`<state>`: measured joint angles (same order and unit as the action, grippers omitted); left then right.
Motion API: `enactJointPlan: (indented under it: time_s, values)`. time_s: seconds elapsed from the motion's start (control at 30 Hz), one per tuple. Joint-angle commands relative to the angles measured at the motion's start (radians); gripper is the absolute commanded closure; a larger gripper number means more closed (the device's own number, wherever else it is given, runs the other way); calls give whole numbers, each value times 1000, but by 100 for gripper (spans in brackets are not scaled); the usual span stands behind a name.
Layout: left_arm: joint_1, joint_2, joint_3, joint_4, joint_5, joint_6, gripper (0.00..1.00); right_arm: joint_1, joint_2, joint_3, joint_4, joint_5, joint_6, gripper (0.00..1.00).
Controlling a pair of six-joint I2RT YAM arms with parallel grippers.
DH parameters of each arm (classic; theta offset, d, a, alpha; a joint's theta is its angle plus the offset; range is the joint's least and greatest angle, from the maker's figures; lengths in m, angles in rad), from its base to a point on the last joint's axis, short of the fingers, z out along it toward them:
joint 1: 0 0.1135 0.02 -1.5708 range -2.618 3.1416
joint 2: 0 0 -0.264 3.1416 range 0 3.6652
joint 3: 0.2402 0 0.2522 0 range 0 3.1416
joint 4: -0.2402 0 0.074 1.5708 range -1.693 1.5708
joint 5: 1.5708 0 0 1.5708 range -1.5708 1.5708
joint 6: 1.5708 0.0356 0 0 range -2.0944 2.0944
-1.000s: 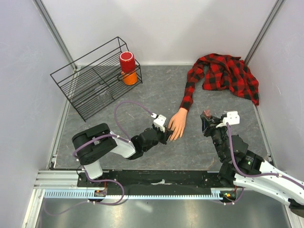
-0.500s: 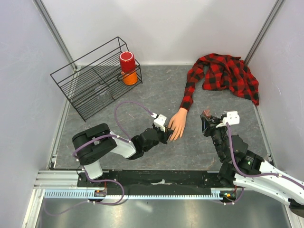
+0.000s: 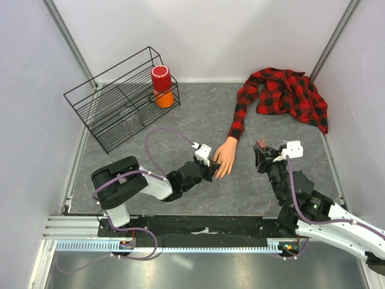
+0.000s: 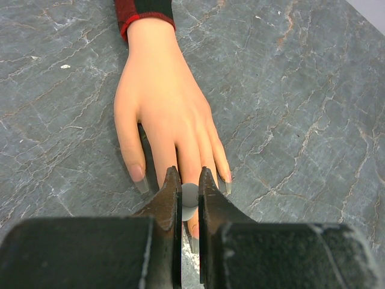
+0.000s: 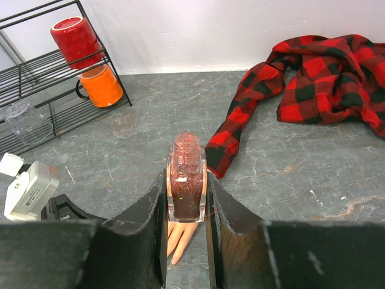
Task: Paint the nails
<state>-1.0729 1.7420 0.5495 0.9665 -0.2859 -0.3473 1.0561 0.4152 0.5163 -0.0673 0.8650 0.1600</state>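
Mid-task, by my read. Mannequin hand (image 4: 162,114) lies palm down on the grey table (image 4: 301,120), wrist in the red-and-black plaid sleeve (image 4: 144,9). The nails (image 4: 137,173) are at its fingertips, at the end away from the sleeve. Those that show look pale grey, with no red on any I can see. The middle fingertips are hidden behind the jaws, so painting may be under way there; I cannot tell. The visible nails all look left to do.

Left gripper (image 4: 189,174) is right at the mannequin hand's fingertips. Its jaws are almost closed, pinching a small grey-white round piece (image 4: 189,194), probably the brush cap. No bristles are visible.

Right gripper (image 5: 187,180) is well apart from the mannequin hand, on its little-finger side. Its jaws are clamped on an upright polish bottle (image 5: 186,156).

Containers:
- The polish bottle is uncapped, with glittery dark-red polish filling most of it.
- Wire rack (image 3: 114,99) is far from the mannequin hand, beyond its thumb side. On it are a red mug (image 5: 75,33), an orange mug (image 5: 102,84) just below the red one, and a clear glass (image 5: 24,120). I cannot tell if the mugs hold anything; the glass looks empty.
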Motion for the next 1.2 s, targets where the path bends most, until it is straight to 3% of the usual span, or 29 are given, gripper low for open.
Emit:
enactJointPlan:
  time_s: [0.0,0.47,1.17]
  values:
    - [4,-33,-16,15,-35,-4,98,-4,-3,1,41,-14,-7,100]
    - [-2,-61,-53,12,-24,-35,98,-4,-15,-2,38,-17,-5,100]
    - [7,-25,6,20,-12,41,98,-2,-19,-5,35,-14,-2,100]
